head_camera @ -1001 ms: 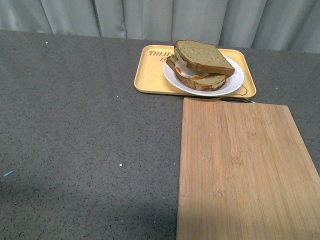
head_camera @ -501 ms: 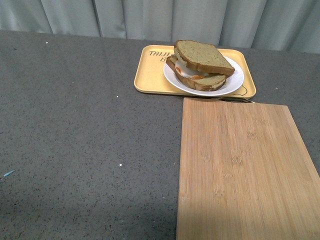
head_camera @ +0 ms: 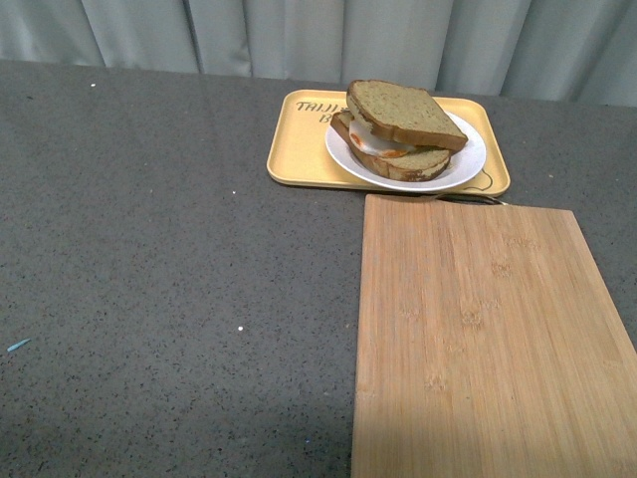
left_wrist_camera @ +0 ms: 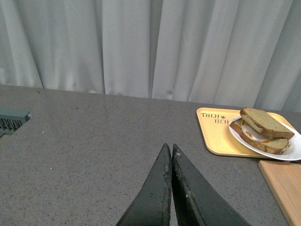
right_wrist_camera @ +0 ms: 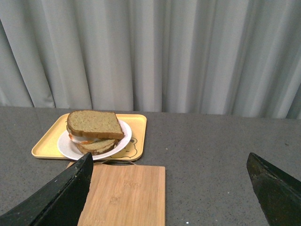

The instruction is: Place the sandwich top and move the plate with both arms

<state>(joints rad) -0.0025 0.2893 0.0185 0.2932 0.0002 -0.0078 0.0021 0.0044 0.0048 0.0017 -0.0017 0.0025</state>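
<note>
Your sandwich top (head_camera: 405, 113) lay on the stack, sitting askew over the egg (head_camera: 376, 142) and the lower slice (head_camera: 410, 163), all on the white plate (head_camera: 466, 164). The plate stood on the yellow tray (head_camera: 299, 149) at the far side of the grey table (head_camera: 149, 249). The sandwich hid most of the plate's middle and part of the tray's printed lettering; only the first letters could be read. The egg showed merely as a white and orange edge between the slices.

The wooden board (head_camera: 478, 339) lay on the near side of the tray, its far edge just beside the tray's rim, and ran out of the front view at the bottom and right.

No arm appeared in the front view. In the left wrist view your left pincer (left_wrist_camera: 168, 149) had its two tips pressed together with nothing between them, above bare table. In the right wrist view your right pincer (right_wrist_camera: 169, 165) stood wide apart and empty; only the two fingers (right_wrist_camera: 61, 197) showed at the frame corners, their bases cut off by the picture's edge.
</note>
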